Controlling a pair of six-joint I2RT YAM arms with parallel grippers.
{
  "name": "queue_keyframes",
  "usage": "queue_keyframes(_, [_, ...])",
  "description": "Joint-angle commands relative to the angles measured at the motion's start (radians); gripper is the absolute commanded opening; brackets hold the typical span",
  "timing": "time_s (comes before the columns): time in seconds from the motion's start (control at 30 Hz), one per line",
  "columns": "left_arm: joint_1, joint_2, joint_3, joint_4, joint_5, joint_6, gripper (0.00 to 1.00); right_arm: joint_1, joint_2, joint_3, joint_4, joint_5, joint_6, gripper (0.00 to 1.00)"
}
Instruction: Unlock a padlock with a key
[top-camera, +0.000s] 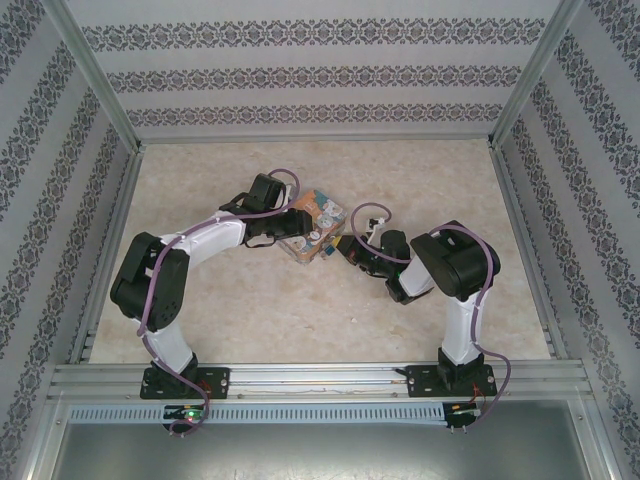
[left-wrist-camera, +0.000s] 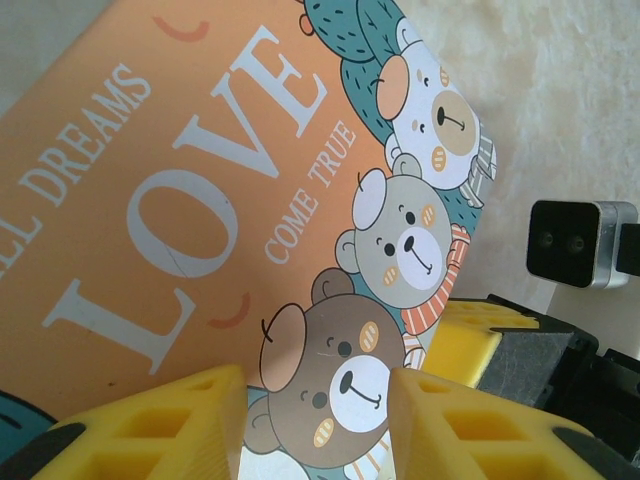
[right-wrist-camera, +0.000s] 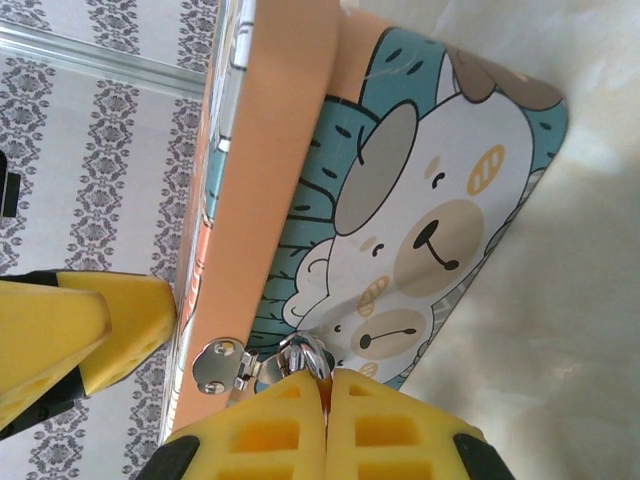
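Right gripper (right-wrist-camera: 325, 385), yellow foam, shut on silvery metal loop (right-wrist-camera: 303, 355) at hasp (right-wrist-camera: 215, 365) of orange bear-printed LOVE tin (right-wrist-camera: 280, 150), bottom centre: probably padlock shackle, body hidden. Left gripper (left-wrist-camera: 315, 385) agape over lid. Tiny, light, rigid; pinch flat sides.

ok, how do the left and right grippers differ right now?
The left gripper has its fingers spread apart; the right gripper has its pressed together. Left faces the tin's printed lid, which shows through its gap; right sits at the tin's edge by the latch. Left grips nothing visible; right pinches a small silvery metal piece, key or lock unclear. Both have yellow fingers and are at the tin.
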Motion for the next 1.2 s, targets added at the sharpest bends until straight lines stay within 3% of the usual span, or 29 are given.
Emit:
queue_keyframes(0.0, [-0.008, -0.013, -0.040, -0.037, 0.008, -0.020, 0.42, -0.001, -0.009, -0.010, 0.081, 0.036, 0.016, 0.00])
queue_keyframes(0.43, [-0.008, -0.124, -0.059, 0.012, 0.010, -0.045, 0.47, -0.070, -0.124, -0.101, 0.018, 0.032, -0.067, 0.00])
queue_keyframes(0.7, [-0.005, -0.285, -0.112, -0.010, -0.094, 0.005, 0.53, -0.111, -0.309, -0.150, -0.133, -0.007, -0.160, 0.00])
queue_keyframes(1.17, [0.019, -0.723, -0.386, 0.021, -0.424, 0.087, 0.67, -0.112, -0.769, -0.108, -0.815, -0.060, -0.439, 0.00])
